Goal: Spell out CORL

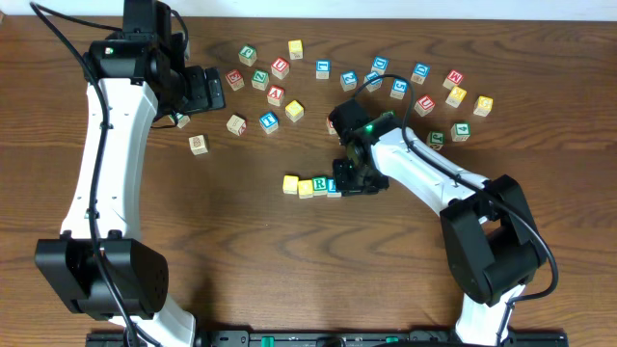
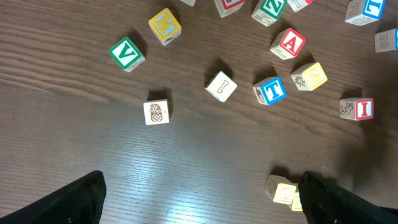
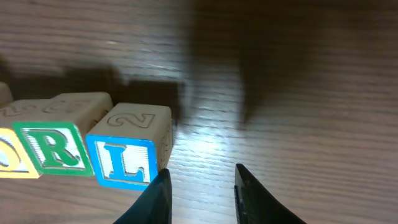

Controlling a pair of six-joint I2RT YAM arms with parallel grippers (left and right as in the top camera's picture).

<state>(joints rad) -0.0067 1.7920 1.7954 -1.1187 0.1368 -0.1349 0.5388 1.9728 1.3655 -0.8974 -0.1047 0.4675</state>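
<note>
I think the spelling is finished: the four blocks [image 1: 311, 185] stand in a row on the counter [image 1: 241, 253], with the L block [image 3: 127, 163] last. The right claw [image 3: 201, 175], slightly open and empty, is just beside it and should lift away. The left claw [image 2: 200, 183] is wide open.

Dark wood bench [image 1: 289, 280] with loose letter cubes scattered all over the far half. The left wrist view lets you read a few: a green V cube [image 2: 126, 53] near a yellow-topped cube [image 2: 165, 26], a red A cube [image 2: 290, 43], and a blue T cube [image 2: 270, 91] just beside a pale yellow cube [image 2: 309, 76]. There's a red I cube [image 2: 357, 108] further right. The pineapple cube [image 2: 156, 112] sits alone, and the bone-picture cube [image 2: 221, 86] is turned at an angle. Overhead, a yellow block [image 1: 456, 96] and a green block [image 1: 461, 130] sit in the right-hand bunch.
</note>
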